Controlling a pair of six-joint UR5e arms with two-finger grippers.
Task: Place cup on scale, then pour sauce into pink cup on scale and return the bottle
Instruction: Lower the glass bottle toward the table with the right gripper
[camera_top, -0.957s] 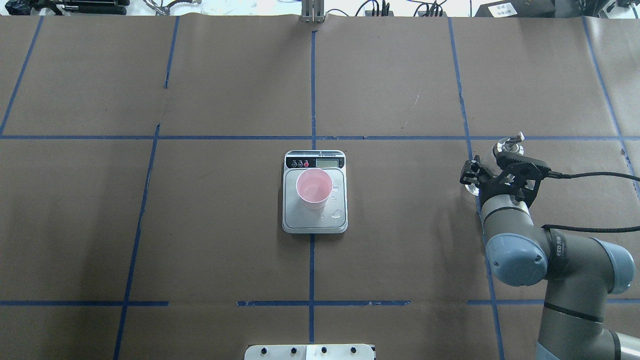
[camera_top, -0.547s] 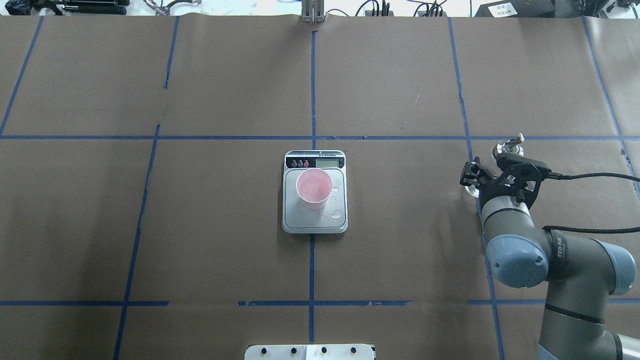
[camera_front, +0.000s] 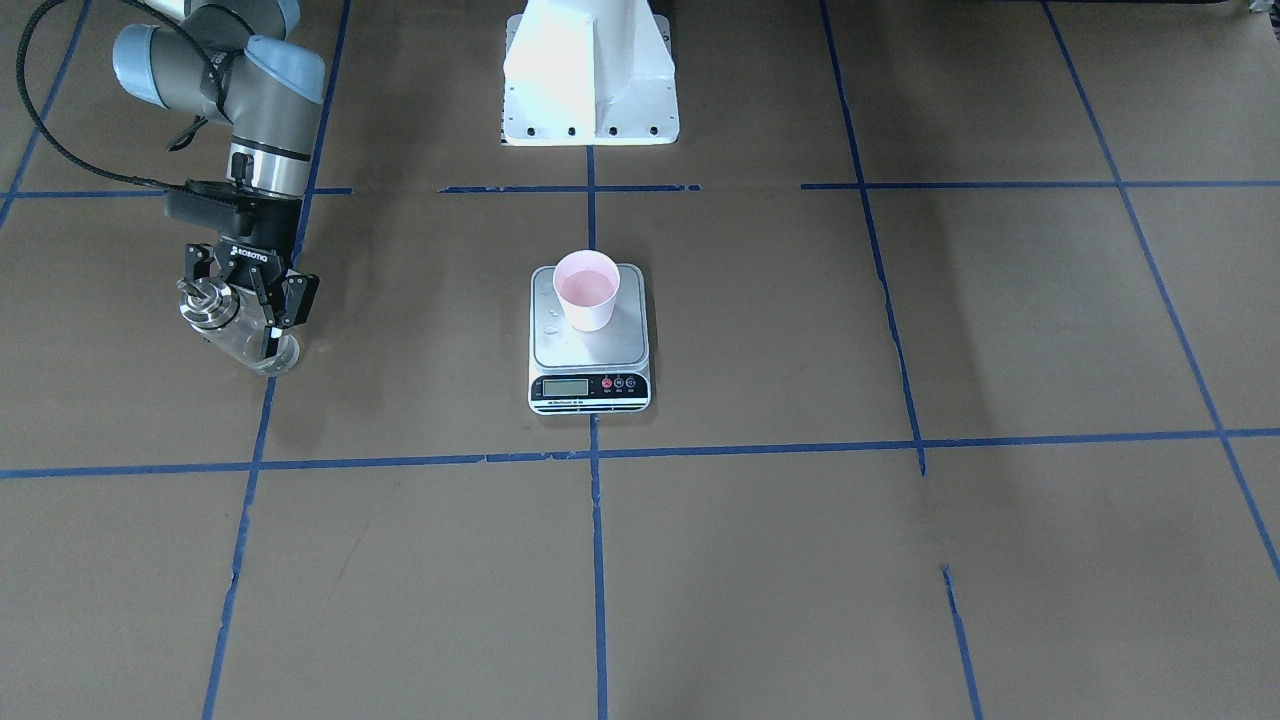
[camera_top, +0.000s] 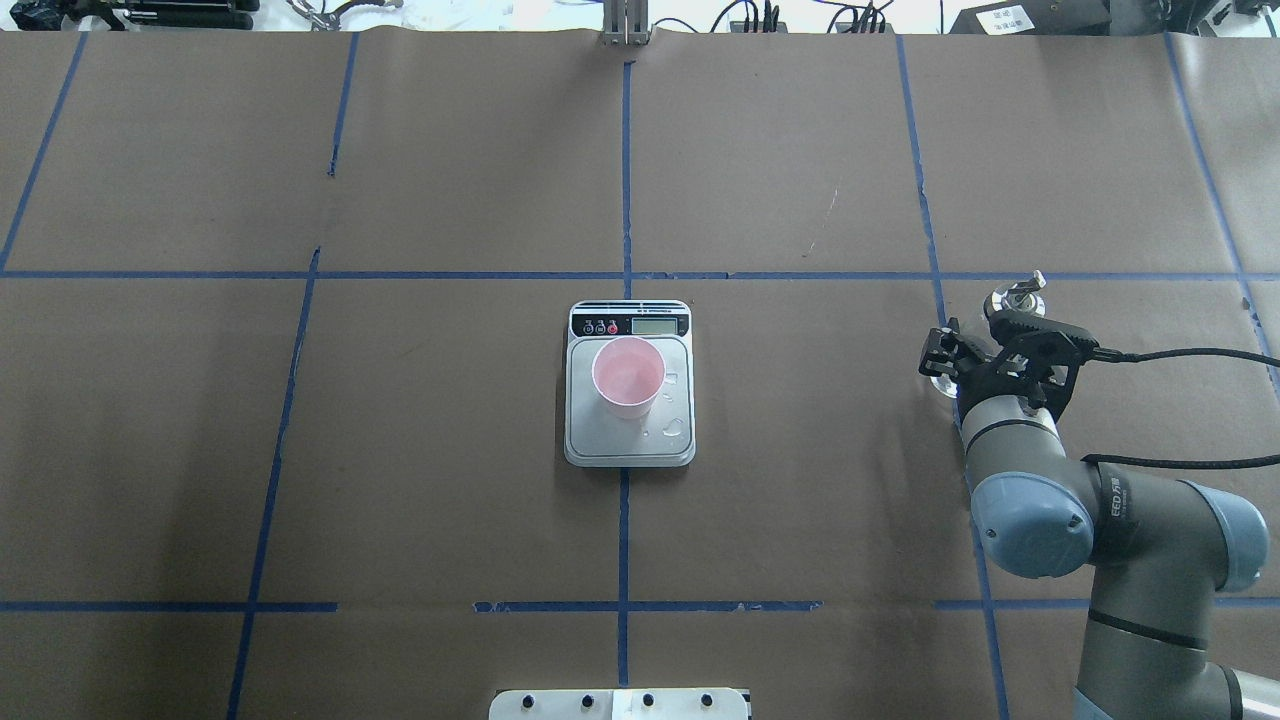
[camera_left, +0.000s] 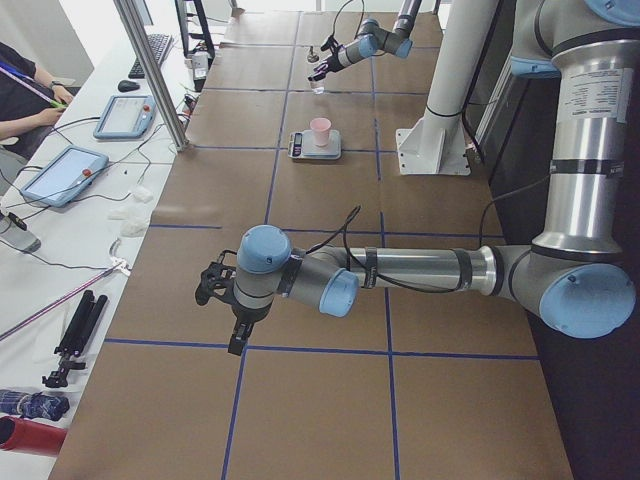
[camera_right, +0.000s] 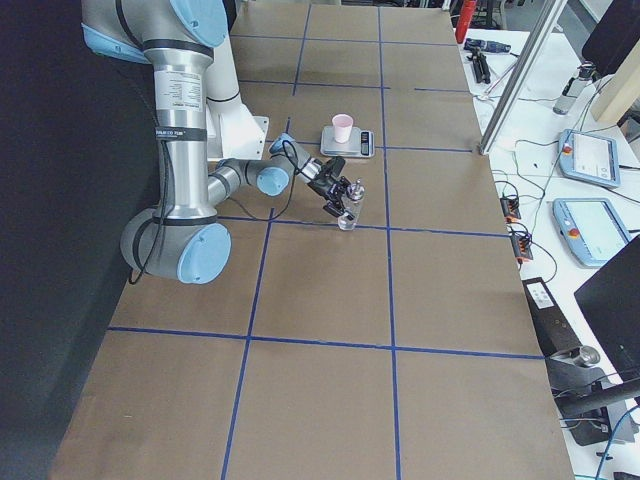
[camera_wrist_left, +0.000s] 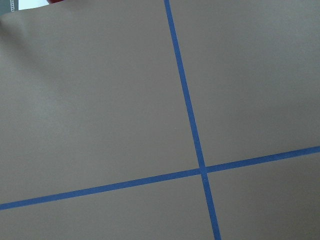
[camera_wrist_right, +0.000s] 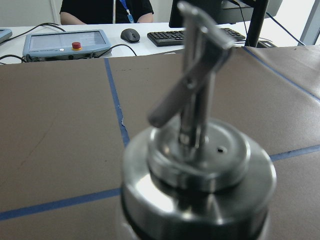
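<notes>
Both right gripper (camera_front: 240, 312) jaws are clamping tilted clear glass bottle (camera_front: 255, 350); pale pink cup (camera_front: 586, 290) is sitting on silver steel scale (camera_front: 612, 346); left gripper (camera_left: 218, 298): cannot tell.

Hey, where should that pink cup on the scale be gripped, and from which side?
Grip the side wall near mid-height, coming in level from the robot's side. The cup stands upright and open-topped on the scale, wider at the rim, so a side squeeze should hold it; a top approach would put a finger inside.
</notes>
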